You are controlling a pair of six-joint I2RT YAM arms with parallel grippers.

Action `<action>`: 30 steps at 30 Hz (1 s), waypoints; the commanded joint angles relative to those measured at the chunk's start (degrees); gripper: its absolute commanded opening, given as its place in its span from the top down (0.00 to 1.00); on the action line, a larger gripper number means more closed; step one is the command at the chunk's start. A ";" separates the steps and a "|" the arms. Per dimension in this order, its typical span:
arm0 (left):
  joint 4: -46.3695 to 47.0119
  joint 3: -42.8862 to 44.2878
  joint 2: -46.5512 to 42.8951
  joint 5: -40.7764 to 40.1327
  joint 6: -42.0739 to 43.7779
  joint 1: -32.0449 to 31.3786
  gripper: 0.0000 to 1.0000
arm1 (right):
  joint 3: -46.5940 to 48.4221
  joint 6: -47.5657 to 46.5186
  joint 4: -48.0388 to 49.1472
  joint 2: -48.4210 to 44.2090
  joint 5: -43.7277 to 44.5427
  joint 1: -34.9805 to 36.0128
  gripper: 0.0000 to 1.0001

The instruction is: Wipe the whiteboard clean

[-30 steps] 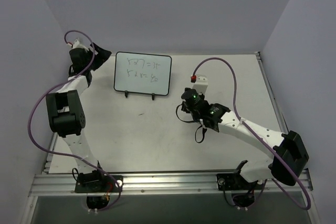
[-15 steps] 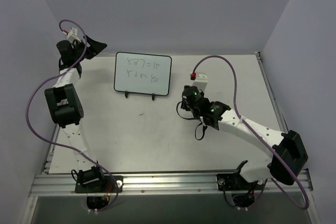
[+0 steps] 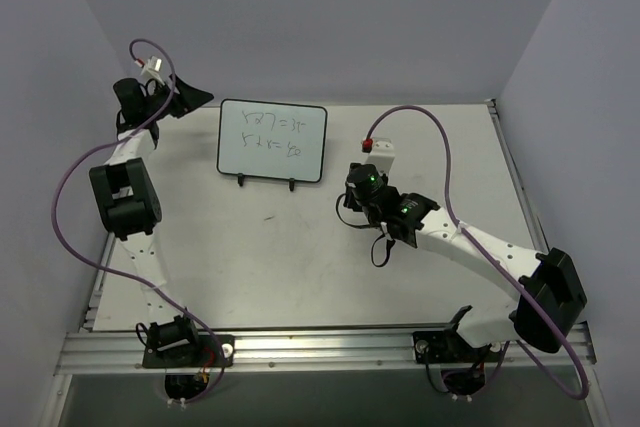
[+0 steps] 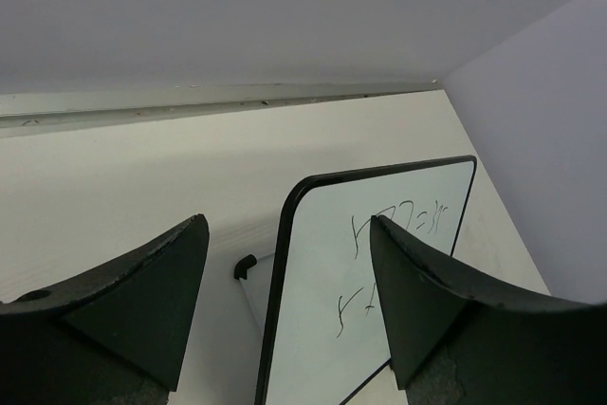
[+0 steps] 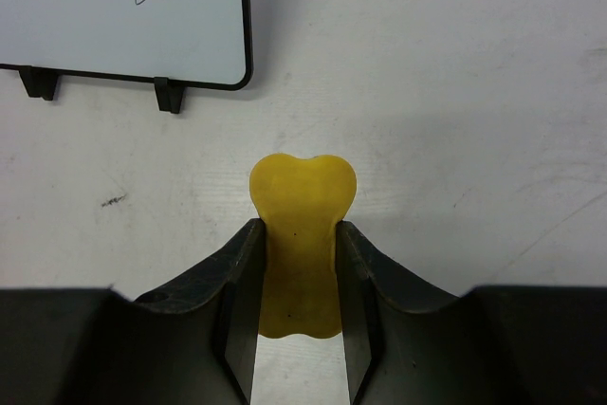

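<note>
Whiteboard [image 3: 272,141] with dark handwriting is seen standing on its two feet on the table [image 3: 300,257], not yet wiped.
A yellow eraser [image 5: 302,187] is clamped between the jaws of the right gripper [image 5: 298,234], near the whiteboard's lower right corner but apart from it. The left gripper [image 4: 289,225] is held beside the whiteboard's left edge; its jaws are spread wide and nothing is gripped.

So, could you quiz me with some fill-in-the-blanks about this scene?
The right gripper is shut on a soft ____ eraser block.
Dark handwriting fills ____ lines on the black-framed white whiteboard.
The left gripper, holding nothing, is ____.
Missing: yellow; two; open.
</note>
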 commanded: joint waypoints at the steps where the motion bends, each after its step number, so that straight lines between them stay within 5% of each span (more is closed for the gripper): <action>1: 3.37 3.06 2.47 3.84 -0.28 -0.71 0.23 | 0.38 -0.39 0.17 -1.20 0.67 -0.43 0.88; 19: 4.52 7.02 6.43 5.43 -1.52 -4.57 0.25 | 0.02 -0.74 -1.06 -2.08 1.63 -0.43 0.88; 30: 12.68 -0.09 4.23 6.13 -6.07 -4.84 0.36 | -0.41 -0.74 -1.15 -2.08 2.08 -0.43 0.88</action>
